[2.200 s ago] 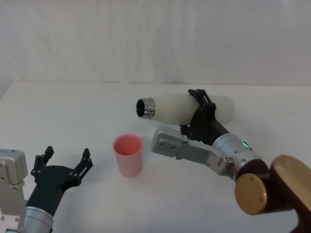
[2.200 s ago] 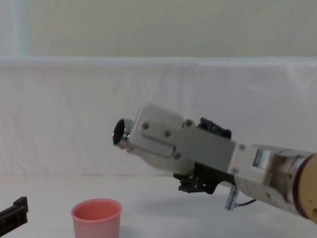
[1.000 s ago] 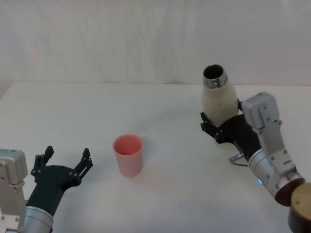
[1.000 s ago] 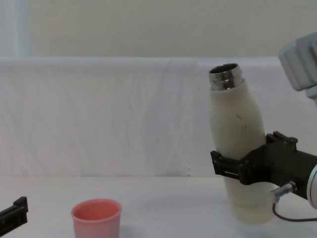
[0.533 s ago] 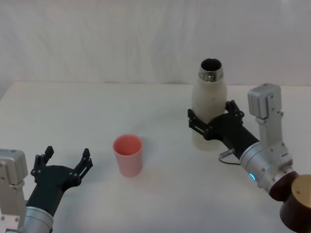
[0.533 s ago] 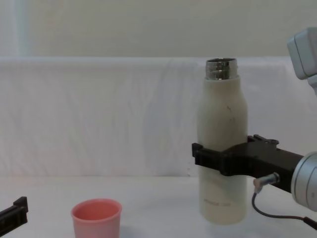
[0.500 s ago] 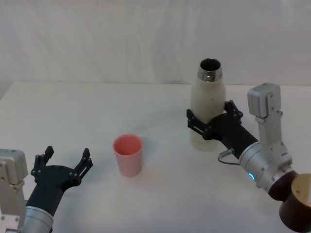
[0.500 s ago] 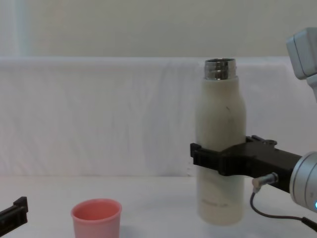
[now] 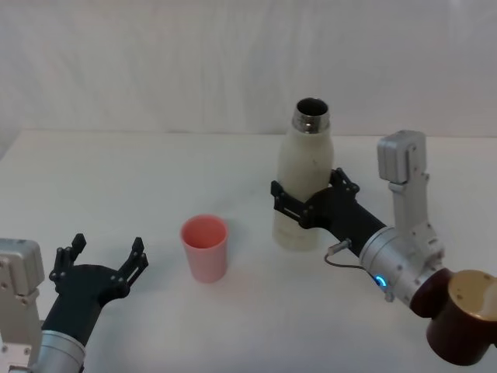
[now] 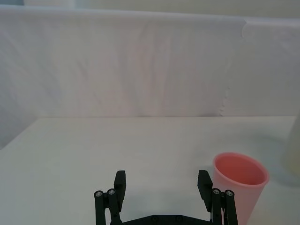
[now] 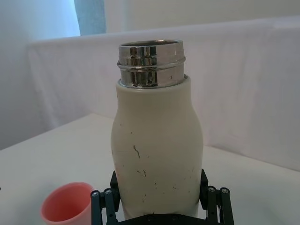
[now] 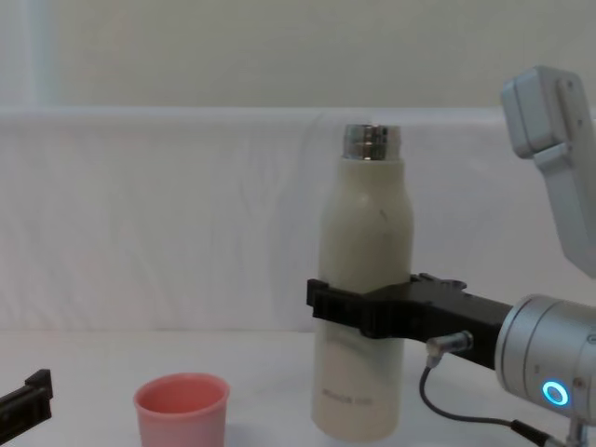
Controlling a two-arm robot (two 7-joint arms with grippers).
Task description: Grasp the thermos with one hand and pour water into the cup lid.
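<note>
Right tool [image 9: 309,203] level, clamping upright thermos [image 9: 302,180] mid-body, beside cup lid [image 9: 205,247]

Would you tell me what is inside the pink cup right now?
The cup shows plain pink inner walls in the left wrist view, with no visible water. Its bottom is hidden by the rim, so a little liquid there cannot be excluded.

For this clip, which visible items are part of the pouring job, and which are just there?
Part of the job:
- thermos, upright, held above the table, uncapped
- cup lid, pink, standing to the thermos's left
- right gripper, fingers around the thermos body

Just there:
- left gripper, open and idle at the near left
- white table
- white backdrop cloth
</note>
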